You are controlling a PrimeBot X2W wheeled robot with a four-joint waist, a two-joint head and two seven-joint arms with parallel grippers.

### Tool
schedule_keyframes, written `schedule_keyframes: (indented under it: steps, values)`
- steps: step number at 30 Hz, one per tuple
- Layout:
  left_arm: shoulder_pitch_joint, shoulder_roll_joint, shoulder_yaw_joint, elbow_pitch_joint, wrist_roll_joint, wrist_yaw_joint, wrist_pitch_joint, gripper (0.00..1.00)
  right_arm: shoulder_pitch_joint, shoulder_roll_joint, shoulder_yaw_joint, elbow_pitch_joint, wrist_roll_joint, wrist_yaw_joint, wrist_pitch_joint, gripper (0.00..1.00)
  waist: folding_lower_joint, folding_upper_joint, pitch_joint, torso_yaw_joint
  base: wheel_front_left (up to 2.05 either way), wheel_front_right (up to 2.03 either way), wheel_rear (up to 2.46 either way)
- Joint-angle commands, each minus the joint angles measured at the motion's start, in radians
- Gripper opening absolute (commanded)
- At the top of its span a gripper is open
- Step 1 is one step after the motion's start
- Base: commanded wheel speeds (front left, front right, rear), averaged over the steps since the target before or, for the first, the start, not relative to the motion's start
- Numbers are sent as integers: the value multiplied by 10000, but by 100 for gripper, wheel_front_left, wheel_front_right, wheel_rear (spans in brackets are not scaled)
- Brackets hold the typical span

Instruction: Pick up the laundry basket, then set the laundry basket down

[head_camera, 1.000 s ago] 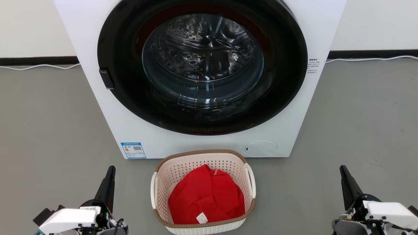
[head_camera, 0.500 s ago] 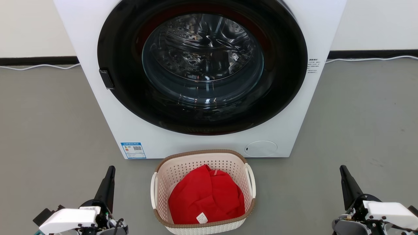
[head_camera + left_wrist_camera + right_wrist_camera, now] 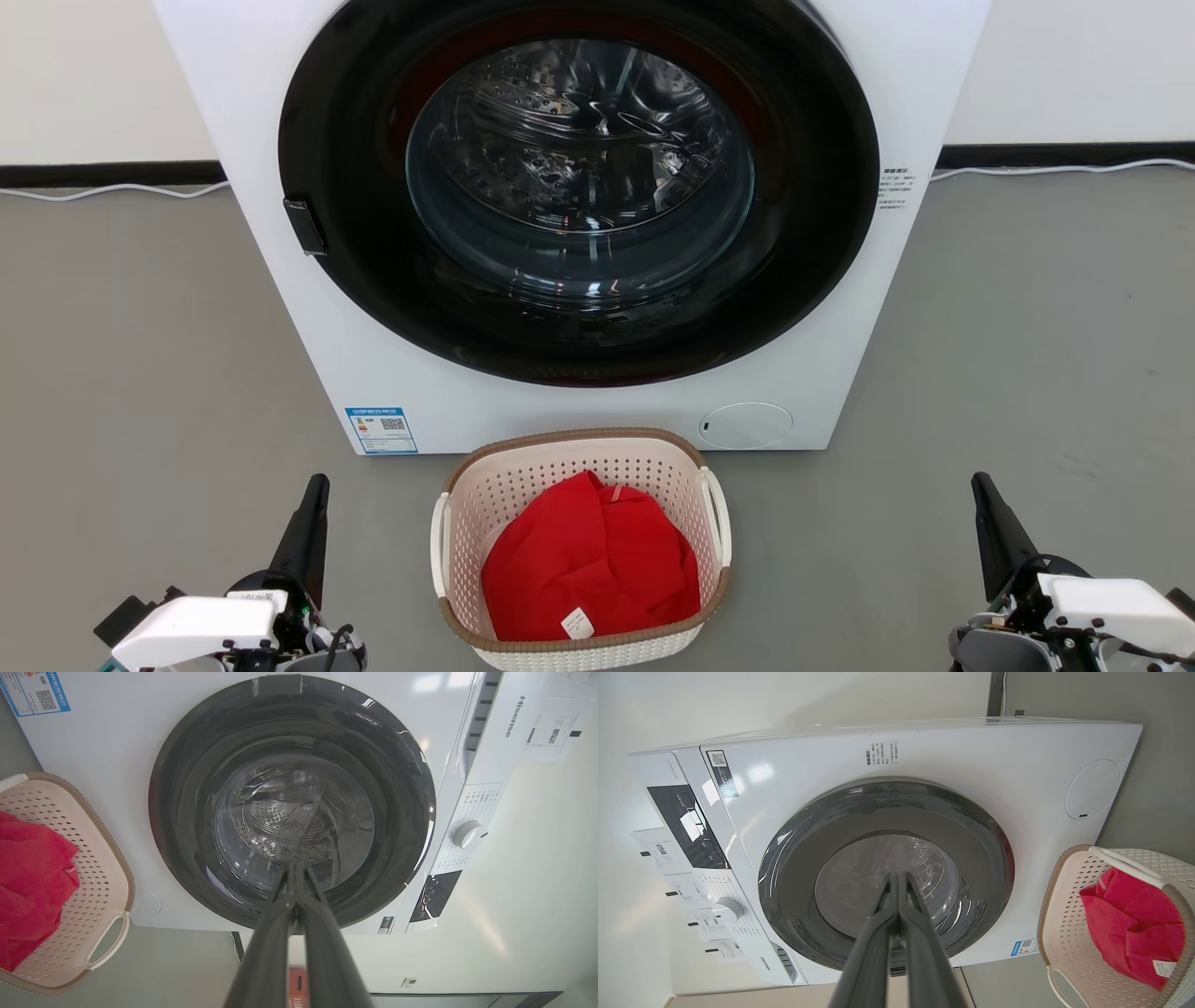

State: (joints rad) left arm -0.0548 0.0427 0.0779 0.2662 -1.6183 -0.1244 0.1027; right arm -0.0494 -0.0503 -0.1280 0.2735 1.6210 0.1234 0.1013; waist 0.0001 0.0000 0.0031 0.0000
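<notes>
The laundry basket (image 3: 574, 435) is found standing on the floor (image 3: 140, 373), just before the washer (image 3: 579, 415) and centred between both claws, so its side handles (image 3: 721, 523) are judged reachable from either flank. The left claw (image 3: 317, 487) and right claw (image 3: 980, 487) are pressed fully narrow, holding nothing, well apart from the basket. A red garment (image 3: 588, 560) is carried inside. The washer front, close behind the far rim, is judged the one obstacle.

Bright, even indoor light; sharp focus. Soft glare patches on the glossy white front-loading washing machine (image 3: 117, 742) and reflections in its round dark glass door (image 3: 579, 187). Faint shadows on grey floor (image 3: 140, 373). Wrist views bend at edges.
</notes>
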Motion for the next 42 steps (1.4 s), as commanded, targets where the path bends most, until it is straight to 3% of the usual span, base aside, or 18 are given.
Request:
schedule_keyframes:
  steps: [1,42]
  values:
    - [-528,115,312,-213,59,-63,68,0,-581,-35,184,-290,-89,73,85,0,-1,0,0,0,0,0,0]
    - [-530,96,340,-212,81,-63,90,0,-583,-18,158,-289,-110,73,105,0,-1,0,0,0,0,0,0]
